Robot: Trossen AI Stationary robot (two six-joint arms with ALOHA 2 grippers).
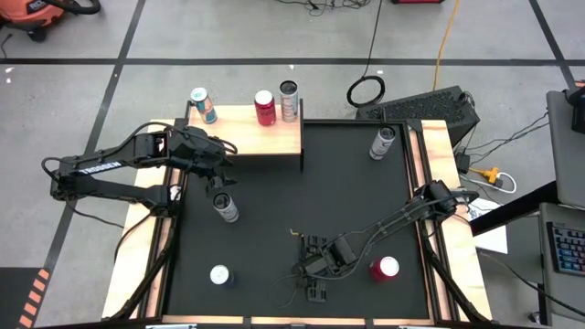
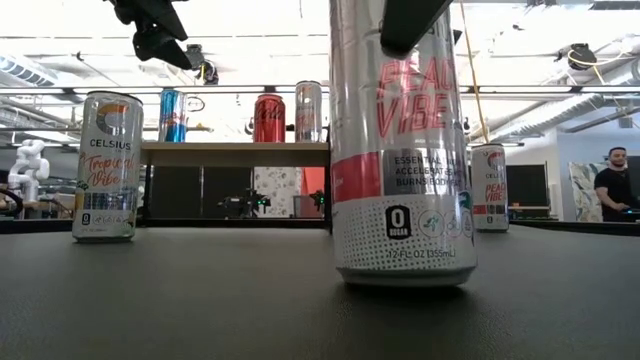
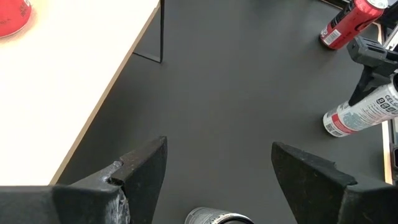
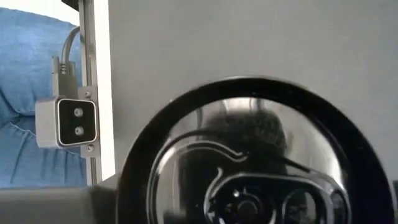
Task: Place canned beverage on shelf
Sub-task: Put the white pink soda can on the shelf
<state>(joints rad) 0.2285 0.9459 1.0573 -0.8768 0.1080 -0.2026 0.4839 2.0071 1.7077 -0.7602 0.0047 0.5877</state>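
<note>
The shelf (image 1: 242, 137), a light-wood board on thin black legs, stands at the table's far left and carries a blue-and-white can (image 1: 202, 105), a red can (image 1: 265, 107) and a silver can (image 1: 290, 100). My left gripper (image 3: 217, 180) is open and empty, hovering beside the shelf's near edge, above a white Celsius can (image 1: 226, 207) that stands upright on the table. My right gripper (image 1: 315, 272) is low near the table's near edge, right over the top of a white-and-red can (image 2: 400, 150) that stands upright. Its lid (image 4: 249, 168) fills the right wrist view.
A white-topped can (image 1: 219, 274) stands at the near left. A red can (image 1: 384, 268) stands at the near right and a white can (image 1: 384, 142) at the far right. The shelf has bare board (image 1: 238, 151) along its near side. A person (image 2: 615, 185) stands in the room beyond.
</note>
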